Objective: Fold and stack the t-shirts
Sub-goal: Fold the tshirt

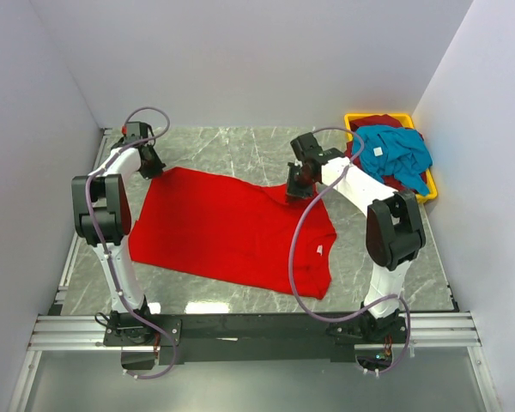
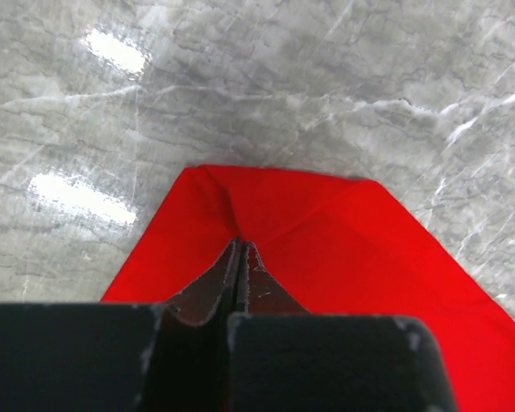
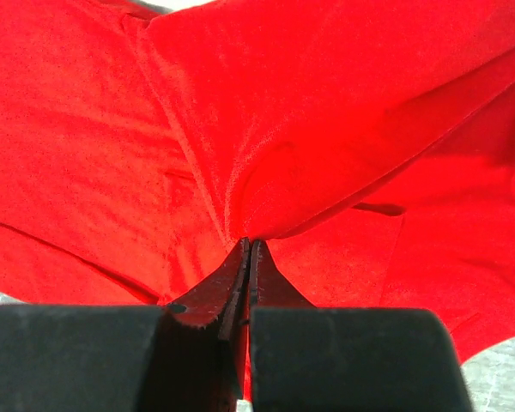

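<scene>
Two sets of jaws clamp the red t-shirt, left at its far corner, right on its far edge.

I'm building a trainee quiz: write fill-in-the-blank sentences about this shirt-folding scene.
The left gripper and the right gripper are both shut on the large spread-out cloth t-shirt, coloured bright ____.
The teal-blue cloth t-shirt lies in the plastic bin, coloured ____.
That bin stands at the far ____ corner of the grey marble-look table.
Missing words: red; yellow; right.

A seemingly marble table bears the red t-shirt and yellow bin.
</scene>
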Controlling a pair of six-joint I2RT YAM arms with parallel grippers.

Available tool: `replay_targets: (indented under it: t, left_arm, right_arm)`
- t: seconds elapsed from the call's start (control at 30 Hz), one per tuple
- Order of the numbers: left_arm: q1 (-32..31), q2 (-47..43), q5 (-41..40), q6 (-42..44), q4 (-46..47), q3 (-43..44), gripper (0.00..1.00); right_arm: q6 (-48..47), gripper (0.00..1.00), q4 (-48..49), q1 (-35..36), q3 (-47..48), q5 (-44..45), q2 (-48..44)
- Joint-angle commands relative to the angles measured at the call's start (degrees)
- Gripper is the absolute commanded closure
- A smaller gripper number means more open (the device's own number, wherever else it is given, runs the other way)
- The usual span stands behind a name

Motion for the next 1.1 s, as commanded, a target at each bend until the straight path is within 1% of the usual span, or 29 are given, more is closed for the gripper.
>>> replay_targets:
  t: [0.0, 0.2, 0.23, 0.27, 0.3, 0.4, 0.57, 0.7, 0.8, 0.9, 1.07]
  left_arm:
    - [0.21, -3.34, -1.75, 1.04, 1.89, -0.23, 1.0]
    - [0.21, -2.63, -3.16, 0.52, 1.28, -0.24, 1.0]
    - [0.21, -2.63, -3.08, 0.43, 1.19, -0.23, 0.98]
    - [0.21, -2.63, -2.9, 0.17, 1.36, -0.15, 0.93]
    - [0.21, -2.63, -2.9, 0.08, 1.54, -0.06, 0.83]
    - [0.21, -2.11, -2.46, -0.19, 1.63, 0.64, 0.66]
    - [0.29, -0.17, -0.88, -0.89, 1.89, 2.14, 0.59]
    - [0.82, 0.27, -0.62, -1.33, 3.56, 3.71, 0.45]
    - [1.09, 2.98, -0.79, -1.33, 2.86, 7.66, 0.42]
    - [1.09, 6.32, -0.97, -0.89, 2.24, 11.35, 0.42]
    - [1.08, 10.19, -1.76, -0.01, 1.37, 14.18, 0.44]
  right_arm:
    - [0.89, 1.0, 1.38, 0.97, -0.92, 1.14, -2.94]
    - [1.42, 1.0, 2.43, 1.24, -3.29, 1.23, -4.25]
    - [1.51, 1.0, 2.52, 1.24, -3.64, 1.23, -4.43]
    - [1.6, 1.0, 2.61, 1.24, -3.82, 1.23, -4.52]
    - [1.68, 1.0, 2.61, 1.15, -4.0, 1.23, -4.69]
    - [1.86, 1.0, 2.78, 1.33, -4.18, 1.23, -4.7]
    - [2.04, 1.0, 2.61, 1.33, -4.09, 1.14, -4.61]
    - [2.12, 1.0, 2.61, 1.33, -4.18, 1.05, -4.52]
    - [2.12, 1.0, 2.61, 1.41, -3.91, 0.88, -4.26]
    - [2.04, 1.0, 2.35, 1.33, -3.3, 0.7, -3.91]
    - [2.04, 1.0, 2.08, 1.33, -2.42, 0.79, -3.38]
